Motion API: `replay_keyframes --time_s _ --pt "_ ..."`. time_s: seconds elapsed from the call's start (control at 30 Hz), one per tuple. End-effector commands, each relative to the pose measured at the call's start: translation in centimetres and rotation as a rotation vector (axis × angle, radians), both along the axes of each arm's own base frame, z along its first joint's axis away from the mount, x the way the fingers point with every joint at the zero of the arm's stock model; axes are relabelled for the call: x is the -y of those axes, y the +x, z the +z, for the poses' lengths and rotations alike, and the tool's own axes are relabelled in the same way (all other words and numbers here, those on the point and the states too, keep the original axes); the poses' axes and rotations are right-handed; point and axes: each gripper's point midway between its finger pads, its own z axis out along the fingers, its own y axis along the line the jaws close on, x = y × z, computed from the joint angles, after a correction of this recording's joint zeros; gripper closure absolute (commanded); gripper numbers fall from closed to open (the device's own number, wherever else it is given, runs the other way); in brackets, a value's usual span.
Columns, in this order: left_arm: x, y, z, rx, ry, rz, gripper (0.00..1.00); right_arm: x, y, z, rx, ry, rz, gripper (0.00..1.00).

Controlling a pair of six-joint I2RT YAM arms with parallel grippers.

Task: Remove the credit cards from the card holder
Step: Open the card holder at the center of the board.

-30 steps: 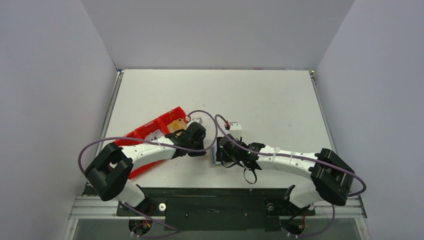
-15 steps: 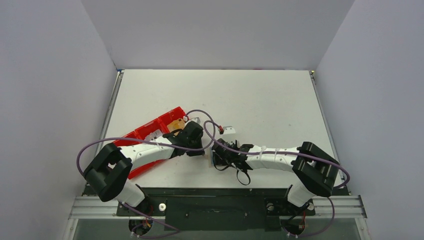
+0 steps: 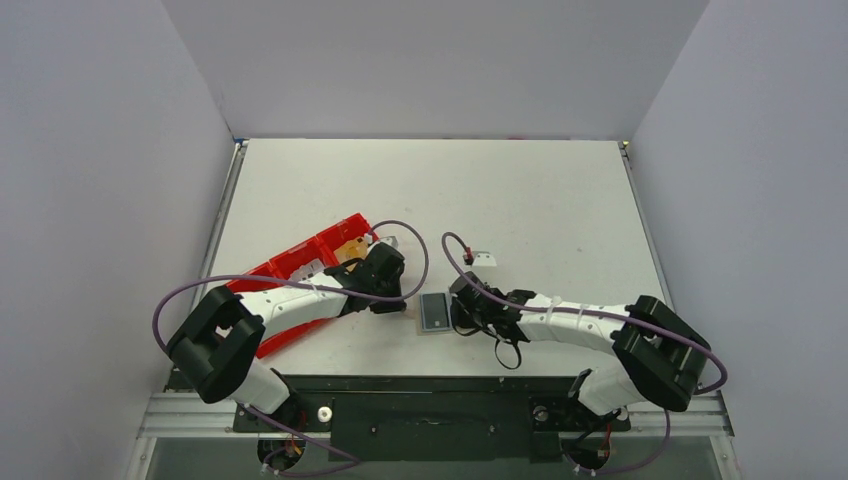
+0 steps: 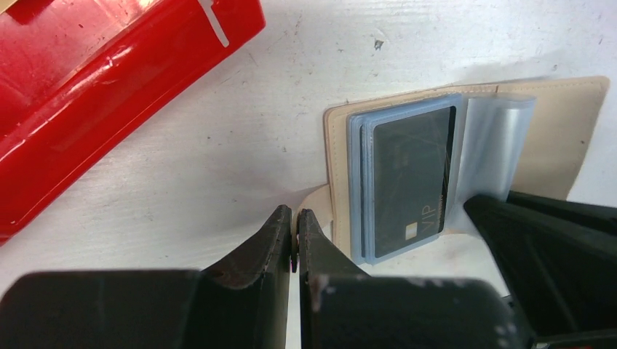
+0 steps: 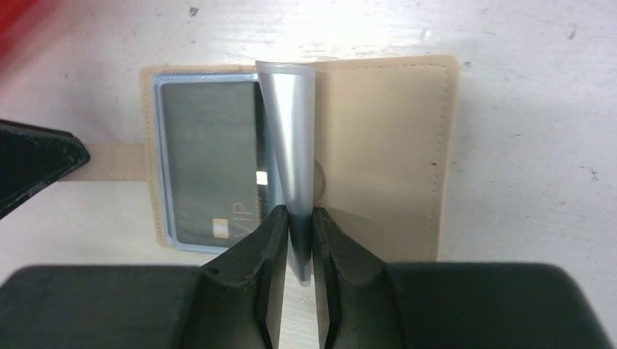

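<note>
The tan card holder [image 5: 385, 145] lies open on the table near the front edge [image 3: 434, 312]. On its left half a dark card [image 5: 207, 153] marked VIP sits in a blue-edged sleeve [image 4: 411, 171]. A clear, silvery plastic sleeve [image 5: 291, 131] stands up from the fold. My right gripper [image 5: 300, 214] is shut on that sleeve's near edge. My left gripper [image 4: 295, 214] is shut on the holder's small tab [image 4: 313, 200], at the holder's left side [image 3: 405, 305]. No light blue or pale card shows apart from the sleeves.
A long red plastic tray [image 3: 300, 270] lies diagonally behind the left arm, close to the holder [image 4: 109, 80], with a tan-orange item [image 3: 350, 248] at its far end. Both arms reach inward and nearly meet over the holder. Grey walls enclose the white table [image 3: 540, 200].
The right gripper has closed on the plastic sleeve and its arm has shifted right, uncovering the open holder in the top view. The left gripper has stayed shut on the tab.
</note>
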Motion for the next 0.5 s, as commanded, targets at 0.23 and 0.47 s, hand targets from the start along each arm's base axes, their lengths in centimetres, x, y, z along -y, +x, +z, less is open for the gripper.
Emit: replay_keyframes --time_s 0.23,0.47 --pt "-0.8 0.4 0.9 0.036 0.028 -0.006 1.00 -0.2 0.3 0.6 -0.045 0.198 -0.036 0.76" --pt "-0.5 0.8 2.6 0.064 0.024 -0.032 0.89 0.5 0.2 0.4 -0.043 0.193 -0.063 0.76"
